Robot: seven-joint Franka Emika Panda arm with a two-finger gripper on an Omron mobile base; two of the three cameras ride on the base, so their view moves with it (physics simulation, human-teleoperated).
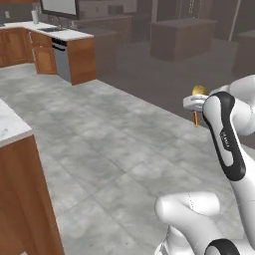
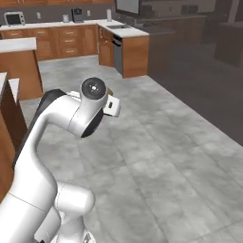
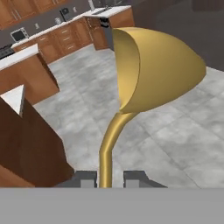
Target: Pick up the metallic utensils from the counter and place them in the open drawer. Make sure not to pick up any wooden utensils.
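Your gripper [image 3: 105,179] is squeezed tight on the thin handle of the gold spoon [image 3: 148,70]. In the hand view the handle comes up from between the two dark fingertips [image 3: 85,178], bends, and ends in the big round shiny bowl, which stands above them.

In the left base view you can see a bit of the gold spoon [image 1: 200,90] peeking out past the white arm [image 1: 226,134], on the right side, high over the grey tile floor [image 1: 114,149]. The spoon is in the air and touches nothing but your claw.

A white marble counter [image 1: 10,124] with a brown wooden base sits near you on the left. Far off at the back are brown cabinets [image 2: 71,40] with a microwave [image 2: 14,19] on top.
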